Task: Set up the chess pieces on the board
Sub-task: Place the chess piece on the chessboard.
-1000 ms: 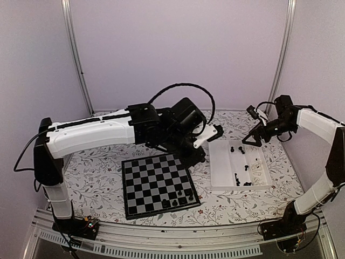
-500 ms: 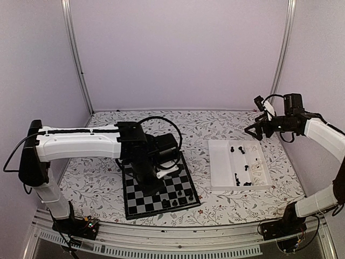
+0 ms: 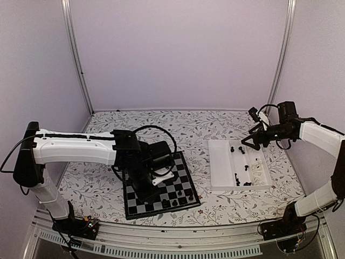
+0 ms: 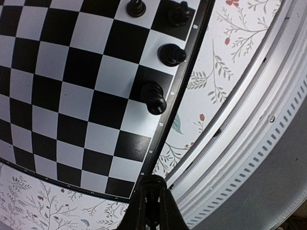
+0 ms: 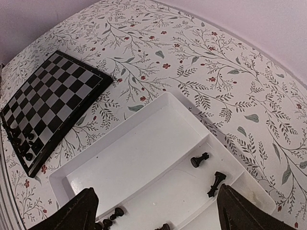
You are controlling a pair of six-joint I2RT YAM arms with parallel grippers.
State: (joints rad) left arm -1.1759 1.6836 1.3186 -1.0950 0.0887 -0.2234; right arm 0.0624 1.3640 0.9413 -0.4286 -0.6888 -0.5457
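Top external view: the left arm [image 3: 75, 148] reaches from its base across the floral table [image 3: 178, 129] and bends down over the board [image 3: 186, 181], hiding much of the board's left and middle squares. The board lies flat, slightly turned, near the front edge of the table. Five black chess pieces [image 3: 179, 193] stand on it, clustered by its near right corner.

In the left wrist view, the left gripper [image 4: 152, 184] has its fingers closed on a black piece, tips just over the board's black border at the near edge. Three pieces line up along that border and a fourth stands a row further in, well apart from the tips. Beyond the border are floral cloth and the metal rail [image 4: 249, 143].

To the right of the board, apart from it, sits the white tray [image 3: 221, 167]. More black pieces lie scattered in its middle compartment, with a few cream pieces [image 3: 260, 170] in the right one.

Farthest right, the right gripper [image 3: 251, 141] hangs above the tray's far end. In the right wrist view, its jaws stand wide apart, framing the tray below. Two black pieces lie on their sides between the fingers [image 5: 79, 211], and others are at the bottom edge.
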